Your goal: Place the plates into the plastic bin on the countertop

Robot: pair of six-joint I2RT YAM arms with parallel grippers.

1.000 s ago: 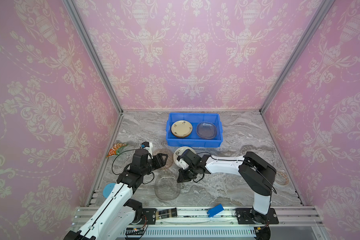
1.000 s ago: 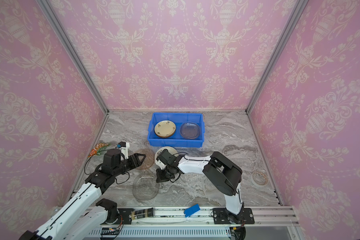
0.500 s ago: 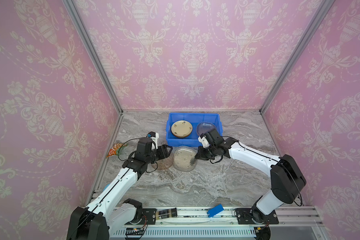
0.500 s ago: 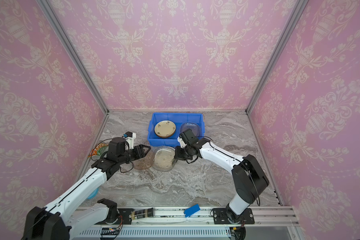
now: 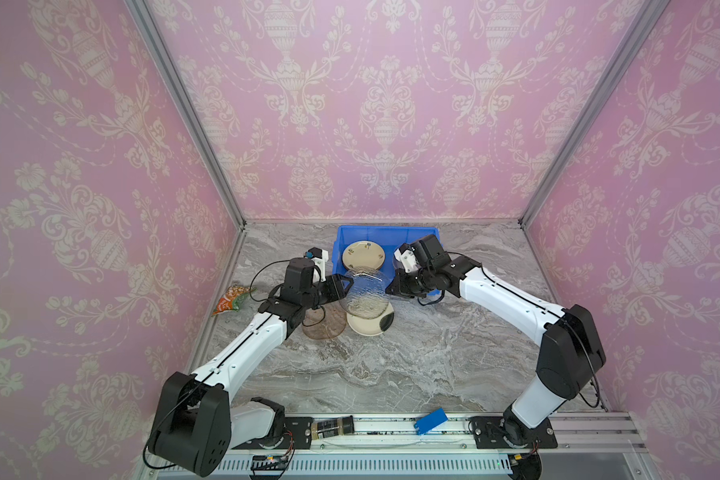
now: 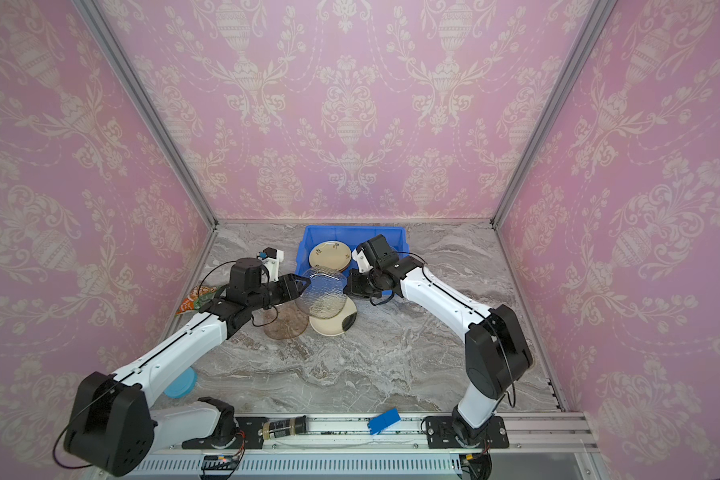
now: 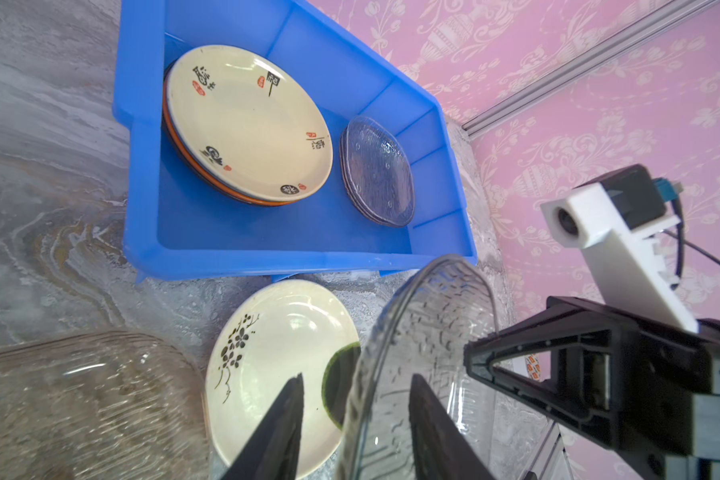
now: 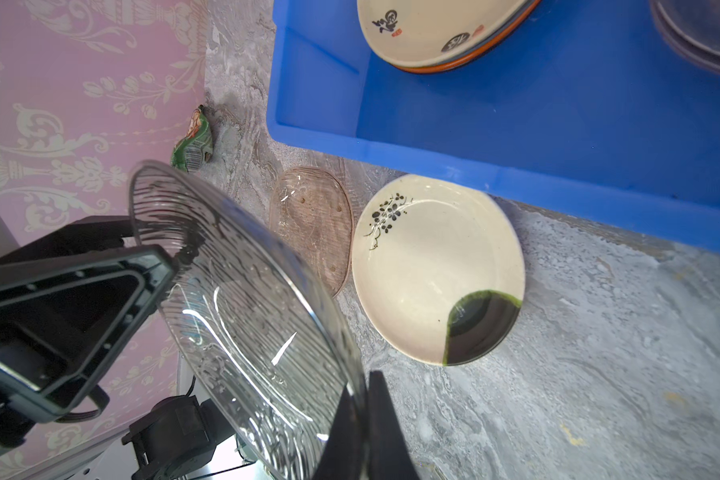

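Now the clear plate (image 5: 364, 291) hangs tilted in the air at 6 o'clock from the bin (image 5: 387, 228). It is over the cream plate (image 5: 366, 329), which lies on the countertop (image 5: 391, 365). The right gripper (image 5: 390, 289) is clenched on the clear plate's rim at 3 o'clock. The left gripper (image 5: 348, 282) straddles the rim at 9 o'clock with its jaws apart; in the left wrist view one finger stands clear of the glass.

A second ago this plate lay flat on the countertop, further toward 6 o'clock, and the right gripper was already closed on its rim. Half a second ago the right gripper alone carried it, lower, with the left gripper near the amber plate (image 5: 325, 326). The cream and amber plates have not moved; the amber one lies just at 9 o'clock of the cream one.

In the bin, a lettered plate (image 7: 246, 120) tops a stack at 9 o'clock and smoky plates (image 7: 377, 178) sit at 3 o'clock. Its black brush characters and red seals are too small to read.
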